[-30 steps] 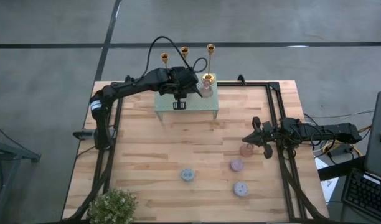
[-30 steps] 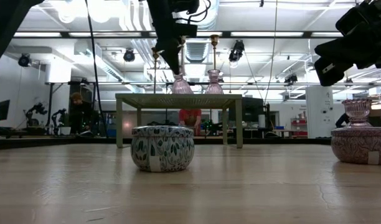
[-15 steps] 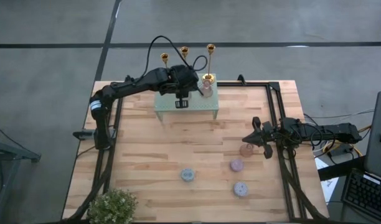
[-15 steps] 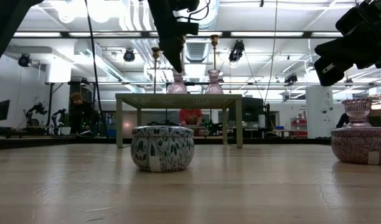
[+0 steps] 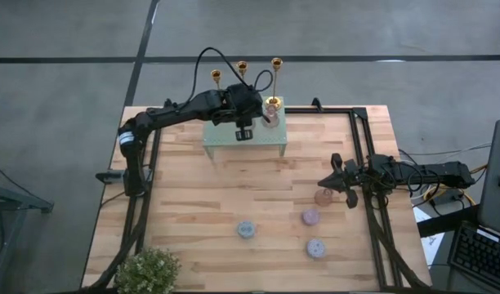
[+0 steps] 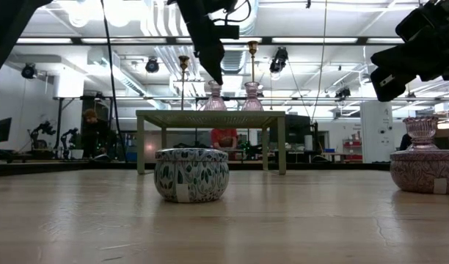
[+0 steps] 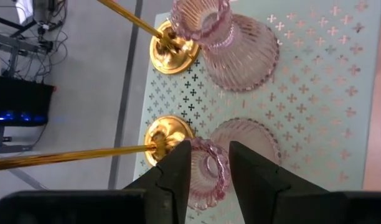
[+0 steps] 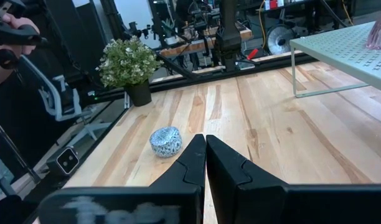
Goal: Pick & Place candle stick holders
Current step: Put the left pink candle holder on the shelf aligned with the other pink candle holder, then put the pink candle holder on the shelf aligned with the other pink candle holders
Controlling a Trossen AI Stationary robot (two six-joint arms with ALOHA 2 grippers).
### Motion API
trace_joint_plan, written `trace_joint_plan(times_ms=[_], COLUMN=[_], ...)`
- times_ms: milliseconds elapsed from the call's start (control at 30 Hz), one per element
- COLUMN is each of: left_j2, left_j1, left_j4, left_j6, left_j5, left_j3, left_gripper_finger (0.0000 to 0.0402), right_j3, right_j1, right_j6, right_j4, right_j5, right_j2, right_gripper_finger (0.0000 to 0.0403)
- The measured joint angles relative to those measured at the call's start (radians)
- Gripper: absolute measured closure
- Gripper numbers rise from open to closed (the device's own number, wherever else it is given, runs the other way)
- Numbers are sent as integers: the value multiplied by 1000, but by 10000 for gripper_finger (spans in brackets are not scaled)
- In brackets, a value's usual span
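Three gold candle stick holders (image 5: 242, 67) stand along the far edge of a small green perforated stand (image 5: 234, 147). Two of their round bases (image 7: 174, 50) (image 7: 165, 135) show in the left wrist view; the arm hides the third. Two pink ribbed glass holders also stand there, one free (image 7: 234, 37) on its wide base. My left gripper (image 5: 243, 132) is over the stand, part open at the other pink holder (image 7: 206, 167), right beside a gold base. My right gripper (image 5: 328, 181) is shut and empty above the table's right part. My left gripper has the pink glass holder's top cup (image 7: 209, 155) between its two parted fingers, one on each side of the rim. The fingers come from above, pointing down. The holder is upright, with its wide base (image 7: 249, 140) on the stand's top.
A floral tin (image 5: 247, 229) and two pink tins (image 5: 310, 216) (image 5: 316, 247) lie on the near half of the table. Another pinkish piece (image 5: 323, 196) sits under my right gripper. A potted plant (image 5: 148, 269) stands at the near left corner. People show in the room beyond.
My left gripper has moved a little toward the table's far and right edges over the stand, closer to the gold bases and the other pink holder. The pink holder between its fingers has stayed upright and in place.
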Motion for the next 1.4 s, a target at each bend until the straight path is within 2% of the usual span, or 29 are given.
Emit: trace_joint_plan(times_ms=[200,533,633,833,967,1167,1400], left_j2=[-3,-23,-30,-69,-107,-189,-355], left_j1=[-1,-13,-28,-76,-119,-170,-205], left_j4=[-4,-40,-65,-67,-57,15,212], left_j6=[2,-50,-79,-126,-134,-152,-182], left_j5=[-48,-47,22,279,305,342,381], left_j3=[0,44,50,40,9,-96,-381], left_gripper_finger=[289,289,289,291,291,292,321], right_j3=[0,0,0,0,0,0,0], right_j1=[0,-1,-1,0,0,0,0], right_j6=[0,0,0,0,0,0,0], right_j4=[0,0,0,0,0,0,0], right_j5=[0,0,0,0,0,0,0], right_j2=[0,0,0,0,0,0,0], right_gripper_finger=[394,394,394,394,394,394,394])
